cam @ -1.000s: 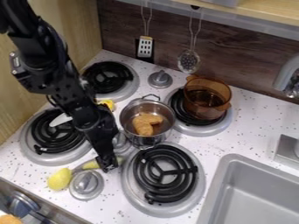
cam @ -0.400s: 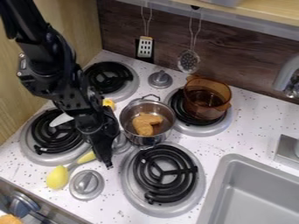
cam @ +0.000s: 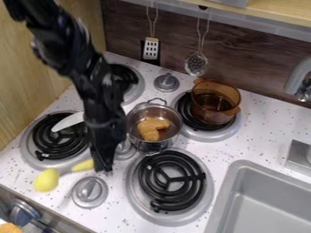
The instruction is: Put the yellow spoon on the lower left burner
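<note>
- The steel pot (cam: 153,126) stood centrally, holding a browned piece of food (cam: 152,128).
- The see-through amber pot (cam: 215,102) sat on the upper right burner (cam: 188,119), whose coils showed through it.
- The sink (cam: 264,193) ran out of view at the right and bottom.
- The yellow spoon (cam: 47,180) hung at a slant, just off the counter in front of the lower left burner (cam: 29,146), its handle (cam: 82,165) meeting the gripper (cam: 104,169); the handle's end was hidden there.
- The gripper was closed on that handle.
- A white blade (cam: 68,122) lay across the lower left burner, its far end behind the arm, which also covered part of the upper left burner (cam: 135,90).
- A knob (cam: 90,192) stood just beside the spoon, near the counter's front edge.
- Speckled counter (cam: 267,120) stretched between the amber pot and sink.
</note>
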Available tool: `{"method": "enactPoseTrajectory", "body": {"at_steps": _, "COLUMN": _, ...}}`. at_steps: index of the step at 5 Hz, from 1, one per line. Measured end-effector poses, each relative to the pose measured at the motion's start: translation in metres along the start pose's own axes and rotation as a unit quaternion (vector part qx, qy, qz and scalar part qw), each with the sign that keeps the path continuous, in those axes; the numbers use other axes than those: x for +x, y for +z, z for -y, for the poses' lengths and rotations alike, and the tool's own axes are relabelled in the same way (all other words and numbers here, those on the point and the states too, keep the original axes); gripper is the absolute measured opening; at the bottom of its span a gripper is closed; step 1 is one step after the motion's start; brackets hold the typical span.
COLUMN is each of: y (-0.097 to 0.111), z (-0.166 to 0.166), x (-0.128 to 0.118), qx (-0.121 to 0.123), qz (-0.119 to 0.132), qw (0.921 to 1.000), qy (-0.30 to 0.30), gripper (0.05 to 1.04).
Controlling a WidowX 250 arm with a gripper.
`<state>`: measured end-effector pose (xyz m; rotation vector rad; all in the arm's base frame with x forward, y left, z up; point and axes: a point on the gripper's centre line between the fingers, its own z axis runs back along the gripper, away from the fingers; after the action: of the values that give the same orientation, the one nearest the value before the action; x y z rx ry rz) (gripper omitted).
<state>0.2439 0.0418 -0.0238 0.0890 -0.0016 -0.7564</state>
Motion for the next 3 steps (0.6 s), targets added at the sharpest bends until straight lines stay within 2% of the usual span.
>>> {"method": "enactPoseTrajectory", "body": {"at_steps": 1, "y": 0.022, "z": 0.000, "x": -0.004, "qx": -0.014, "qz": -0.019, "qw": 0.9993, "qy": 0.028, "gripper": 0.267}}
{"method": "enactPoseTrajectory", "body": {"at_steps": 2, "y": 0.034, "z": -0.009, "x": -0.004, "qx": -0.007, "qz": -0.013, "qw": 0.9984, "qy": 0.055, "gripper": 0.267}}
{"method": "enactPoseTrajectory", "body": {"at_steps": 3, "y": 0.036, "z": -0.030, "x": -0.005, "qx": 0.019, "qz": 0.021, "qw": 0.9919, "qy": 0.124, "gripper": 0.267}}
